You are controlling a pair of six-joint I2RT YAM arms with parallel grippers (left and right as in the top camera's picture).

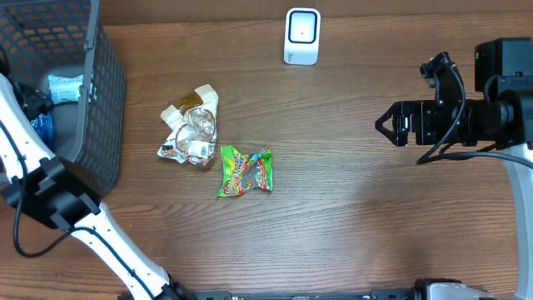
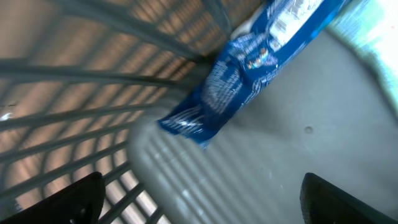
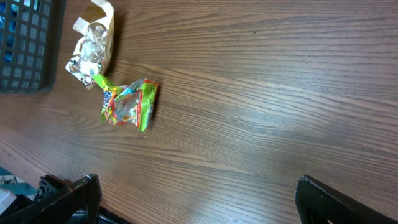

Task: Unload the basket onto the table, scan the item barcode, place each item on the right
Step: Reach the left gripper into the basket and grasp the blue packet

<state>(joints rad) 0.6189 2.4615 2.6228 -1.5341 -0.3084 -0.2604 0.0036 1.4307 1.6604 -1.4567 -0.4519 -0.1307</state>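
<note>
**Blue packet in the basket: the pick-up has not closed yet**

Judging by how things lie, the step in hand is fetching an item to scan. The left gripper (image 2: 202,200) is down inside the wire basket (image 1: 102,100) at the far left of the table (image 1: 350,221). Its two dark fingertips stand wide apart at the bottom corners of the wrist view, with bare grey basket floor between them. They hold nothing and touch nothing that I can see.

The blue packet (image 2: 244,73) lies just beyond them. It is slanted on the floor, with its far end towards the wire wall and beside a paler teal packet (image 1: 65,87).

The next move, as I read it, calls for the left arm to push further in until the blue packet sits between the fingers. It should then close on an edge without pinning the packet against the bars, lift it out over the rim, and turn its barcode towards the white scanner (image 1: 301,35) at the far edge near the middle. Which face carries the barcode I cannot tell; the print is blurred.

The right gripper (image 3: 205,204) hangs over open wood at the right, its fingers fully apart and holding nothing. A green snack packet (image 1: 244,171) and a cream wrapper (image 1: 191,129) lie on the table left of centre, touching at one corner, well away from both grippers.
</note>
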